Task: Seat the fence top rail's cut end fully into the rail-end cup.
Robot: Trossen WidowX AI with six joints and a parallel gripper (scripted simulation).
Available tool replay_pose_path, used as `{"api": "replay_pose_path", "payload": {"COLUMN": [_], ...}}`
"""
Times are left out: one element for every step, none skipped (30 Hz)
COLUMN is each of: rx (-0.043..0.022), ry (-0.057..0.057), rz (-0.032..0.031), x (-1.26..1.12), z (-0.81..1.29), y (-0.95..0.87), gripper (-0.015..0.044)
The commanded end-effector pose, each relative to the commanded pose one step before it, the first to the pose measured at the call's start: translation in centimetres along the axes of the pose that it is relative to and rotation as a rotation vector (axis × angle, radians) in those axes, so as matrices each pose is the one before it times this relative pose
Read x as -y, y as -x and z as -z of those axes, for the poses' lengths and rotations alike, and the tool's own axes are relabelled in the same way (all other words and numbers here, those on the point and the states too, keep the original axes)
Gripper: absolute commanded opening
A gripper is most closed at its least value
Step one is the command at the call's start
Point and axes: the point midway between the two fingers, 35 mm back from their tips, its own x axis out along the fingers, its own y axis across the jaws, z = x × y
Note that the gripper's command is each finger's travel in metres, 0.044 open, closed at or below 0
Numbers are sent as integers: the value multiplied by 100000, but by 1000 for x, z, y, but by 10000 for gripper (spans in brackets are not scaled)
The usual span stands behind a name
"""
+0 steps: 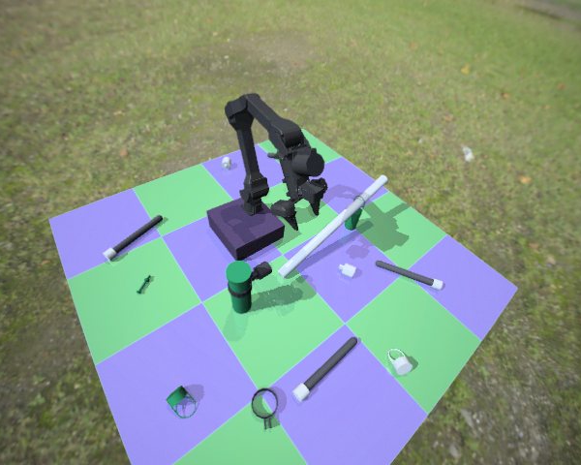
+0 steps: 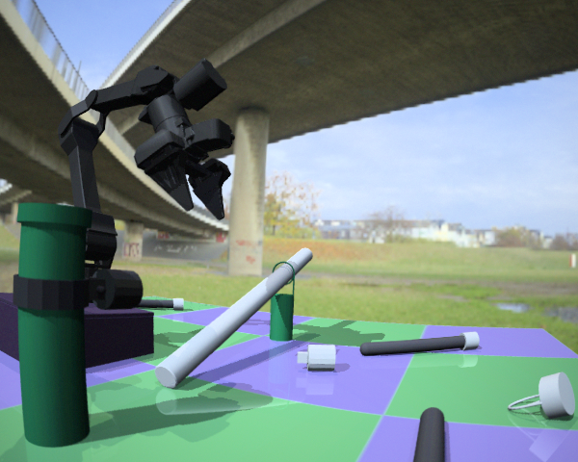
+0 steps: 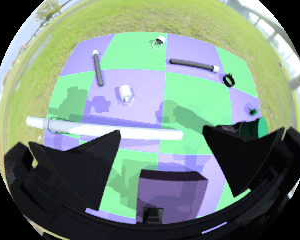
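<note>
The white top rail point(image 1: 330, 228) point(image 2: 229, 318) point(image 3: 104, 128) slopes through the loop cap on the small green post point(image 1: 352, 219) point(image 2: 281, 316). Its cut end point(image 1: 284, 272) point(image 2: 167, 376) rests on the mat, to the right of and lower than the black rail-end cup point(image 1: 262, 270) point(image 2: 122, 288), apart from it. The cup hangs on the black brace band point(image 1: 239, 294) point(image 2: 50, 292) on the upper part of the big green post point(image 1: 239, 300) point(image 2: 52, 377). My gripper point(image 1: 304, 215) point(image 2: 203, 209) point(image 3: 162, 131) is open and empty, up in the air above the rail, not touching it.
The arm's dark purple base block point(image 1: 244, 228) point(image 2: 115, 333) stands behind the big post. Black rods with white ends point(image 1: 133, 235) point(image 1: 409, 274) point(image 1: 325, 369) lie on the checkered mat, with a white fitting point(image 1: 347, 270) point(image 2: 321, 356), a white loop cap point(image 1: 400, 362) point(image 2: 553, 395), a green loop cap point(image 1: 180, 398) and a black ring point(image 1: 264, 401).
</note>
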Motion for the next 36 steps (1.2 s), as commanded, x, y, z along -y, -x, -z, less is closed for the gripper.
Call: {"api": "replay_pose_path", "payload": {"rx": [1292,0,0,-475,-910,-1364,-1841,-2183,-2496,-2653,-2646,-2555,-2423,-2262,-2076,-1865,-1633,-1383,-1116,-872,-540,-245,53,256,247,98,0,0,0,0,0,0,0,0,0,-1], "ry": [-6457,0,0,-1509,-2874,-4276,-5731,-6778,-7768,-8366,-8555,-8578,-8567,-8551,-8535,-8520,-8506,-8493,-8482,-8342,-8491,-8485,-8461,-6775,-4102,-1369,0,0,0,0,0,0,0,0,0,0], "rz": [942,0,0,-96,-159,-178,-128,14,241,526,819,1099,1365,1615,1846,2057,2244,2406,2541,2715,2705,2749,2755,2194,1315,436,0,0,0,0,0,0,0,0,0,0], "x": [-259,0,0,-39,-75,-111,-149,-177,-200,-211,-210,-203,-193,-181,-168,-154,-138,-121,-103,-83,-64,-43,-22,-1,7,4,0,0,0,0,0,0,0,0,0,-13], "z": [-192,0,0,7,15,26,41,58,81,104,124,143,160,177,193,208,222,234,245,284,257,264,268,217,132,44,0,0,0,0,0,0,0,0,0,2], "y": [767,0,0,-84,-160,-239,-321,-383,-439,-476,-489,-493,-495,-497,-498,-499,-501,-502,-503,-524,-501,-502,-502,-403,-244,-81,0,0,0,0,0,0,0,0,0,-197], "gripper": [440,440,440,440,440,440,440,440,440,440,440,440,440,440,440,440,440,440,440,440,440,440,440,440,440,440,440,440,440,440,440,440,440,440,440,440]}}
